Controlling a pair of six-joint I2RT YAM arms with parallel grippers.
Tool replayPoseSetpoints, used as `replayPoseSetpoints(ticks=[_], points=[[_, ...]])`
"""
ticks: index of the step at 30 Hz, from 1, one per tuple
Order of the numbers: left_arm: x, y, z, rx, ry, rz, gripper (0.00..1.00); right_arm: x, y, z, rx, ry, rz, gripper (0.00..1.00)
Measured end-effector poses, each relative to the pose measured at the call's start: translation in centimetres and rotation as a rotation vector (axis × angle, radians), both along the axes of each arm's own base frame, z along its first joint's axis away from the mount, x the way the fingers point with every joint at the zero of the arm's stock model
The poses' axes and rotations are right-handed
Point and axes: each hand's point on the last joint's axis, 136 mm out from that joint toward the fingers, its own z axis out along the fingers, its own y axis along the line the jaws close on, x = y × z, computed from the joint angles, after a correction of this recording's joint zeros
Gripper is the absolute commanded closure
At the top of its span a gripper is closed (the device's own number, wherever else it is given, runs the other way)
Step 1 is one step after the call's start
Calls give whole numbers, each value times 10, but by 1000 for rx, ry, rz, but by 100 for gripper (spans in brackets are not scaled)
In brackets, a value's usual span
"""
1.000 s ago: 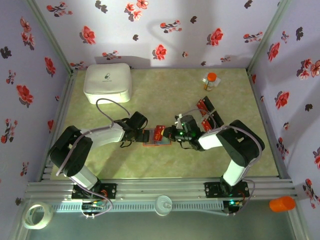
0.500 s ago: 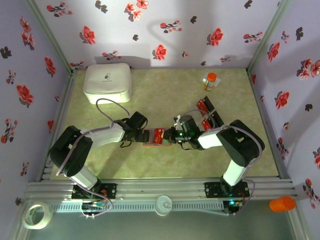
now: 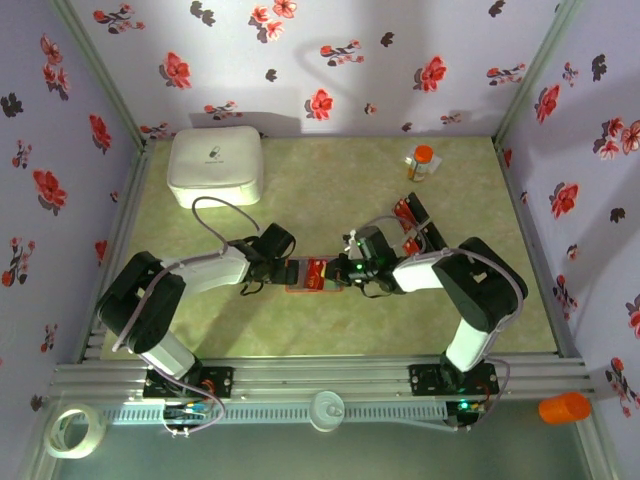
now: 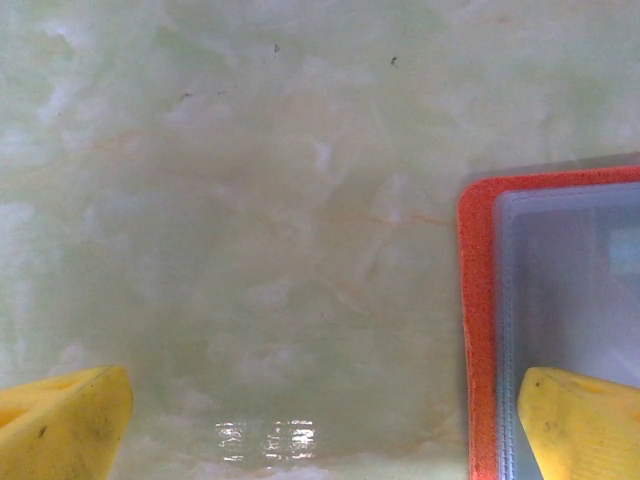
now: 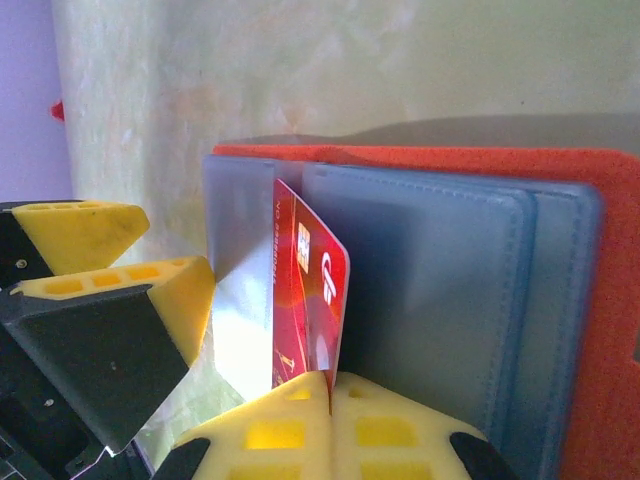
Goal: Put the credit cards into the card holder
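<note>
Card (image 5: 310,290) on edge between holder (image 5: 610,300) pockets, bare tabletop (image 5: 350,70) beyond

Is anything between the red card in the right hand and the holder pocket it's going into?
Nothing visible. The right hand pinches the red card on edge, right against the card holder's blue-grey pockets. The open left hand sits at the holder's edge, clear of the card.

Right end effector (image 3: 340,270) moved slightly, carrying red card (image 3: 316,270) along.
</note>
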Motion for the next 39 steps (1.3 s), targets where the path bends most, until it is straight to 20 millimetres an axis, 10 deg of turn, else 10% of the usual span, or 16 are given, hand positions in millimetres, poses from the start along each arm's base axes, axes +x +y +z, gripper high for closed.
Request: replayPoseSetpoints(ticks=[12,20,39], points=[[1,1,0,5,-4,2,0,4,11,-2,-24,41,58,100],[1,0,0,2,-7,1,0,3,10,3,-76,39,102,67],[2,-1,0,-5,-13,4,0,15,12,32,-190,-24,151,89]])
